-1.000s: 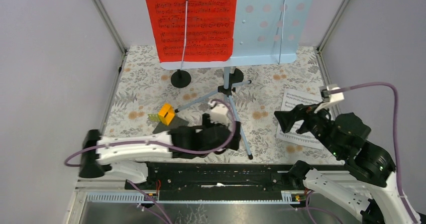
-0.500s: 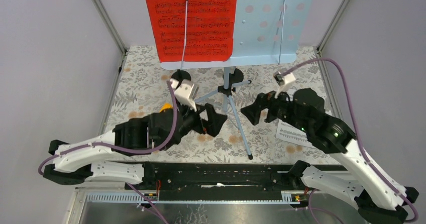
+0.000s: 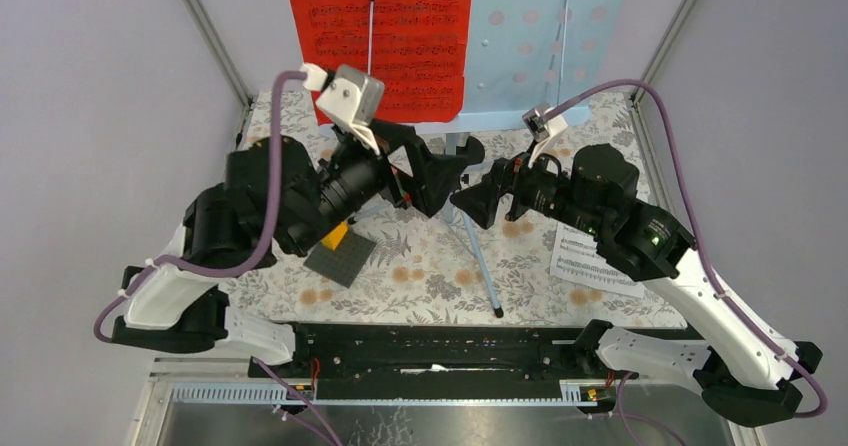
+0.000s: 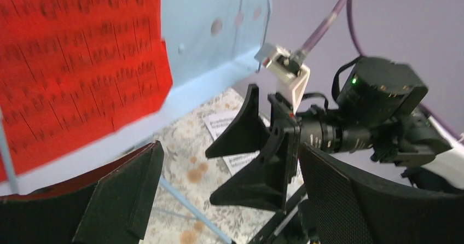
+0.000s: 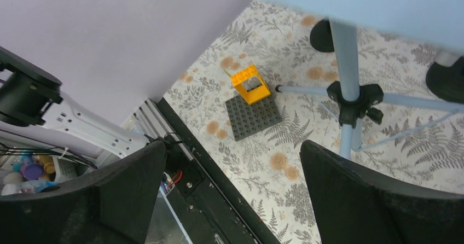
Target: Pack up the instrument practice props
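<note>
The pale-blue perforated sheet-music holder (image 3: 540, 36) stands at the back on a tripod (image 3: 482, 261), with the red music sheet (image 3: 400, 36) on its left half. A white music sheet (image 3: 590, 261) lies flat at the right. Two thin mic-mount rods (image 3: 562, 36) rise in front of the holder, and their black round bases (image 5: 323, 36) sit beside the pole. My left gripper (image 3: 448, 181) and right gripper (image 3: 475, 191) hang open and empty, facing each other just in front of the tripod pole (image 5: 344, 63). My right gripper (image 4: 210, 178) shows between my left gripper's (image 4: 230, 148) fingers.
An orange brick (image 3: 338, 234) on a dark grey studded plate (image 3: 340, 258) lies left of centre, under my left arm. The black rail (image 3: 440, 341) runs along the near edge. Grey walls close in both sides. A bin of small coloured items (image 5: 27, 173) shows past the rail.
Both arms rose and swung toward the middle. My left gripper lifted from low by the tripod legs, and my right gripper left the white sheet for the pole. Both stayed open.
</note>
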`<action>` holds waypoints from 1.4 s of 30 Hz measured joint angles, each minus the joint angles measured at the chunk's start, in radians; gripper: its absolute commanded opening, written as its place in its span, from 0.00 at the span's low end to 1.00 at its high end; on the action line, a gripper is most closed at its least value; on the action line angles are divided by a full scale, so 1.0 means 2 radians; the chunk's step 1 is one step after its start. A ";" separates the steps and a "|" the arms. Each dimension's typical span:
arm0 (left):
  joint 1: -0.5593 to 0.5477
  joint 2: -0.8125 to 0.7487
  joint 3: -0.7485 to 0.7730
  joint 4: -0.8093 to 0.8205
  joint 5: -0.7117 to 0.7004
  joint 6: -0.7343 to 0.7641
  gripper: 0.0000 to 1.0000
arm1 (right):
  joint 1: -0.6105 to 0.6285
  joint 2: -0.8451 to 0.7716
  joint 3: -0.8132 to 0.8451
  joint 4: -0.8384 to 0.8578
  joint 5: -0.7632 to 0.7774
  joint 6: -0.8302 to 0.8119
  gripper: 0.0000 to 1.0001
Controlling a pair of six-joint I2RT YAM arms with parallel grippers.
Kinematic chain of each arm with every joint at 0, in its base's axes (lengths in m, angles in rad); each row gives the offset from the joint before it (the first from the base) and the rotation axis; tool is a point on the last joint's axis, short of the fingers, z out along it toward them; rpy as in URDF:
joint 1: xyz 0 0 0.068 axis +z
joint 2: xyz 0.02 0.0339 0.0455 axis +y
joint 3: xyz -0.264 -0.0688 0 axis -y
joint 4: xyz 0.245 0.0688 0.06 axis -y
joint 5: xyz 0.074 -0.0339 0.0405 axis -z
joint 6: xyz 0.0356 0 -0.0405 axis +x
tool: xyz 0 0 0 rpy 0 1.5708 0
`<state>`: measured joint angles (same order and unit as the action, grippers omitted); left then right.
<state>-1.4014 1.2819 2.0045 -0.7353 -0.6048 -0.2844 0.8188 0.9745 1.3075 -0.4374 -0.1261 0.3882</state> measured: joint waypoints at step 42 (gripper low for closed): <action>0.048 0.076 0.142 -0.051 -0.126 0.125 0.96 | 0.009 0.071 0.150 0.110 0.020 0.034 1.00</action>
<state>-1.3052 1.4334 2.2883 -0.8368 -0.8562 -0.0345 0.8371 1.1160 1.6070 -0.2180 -0.0864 0.4568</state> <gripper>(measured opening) 0.957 0.994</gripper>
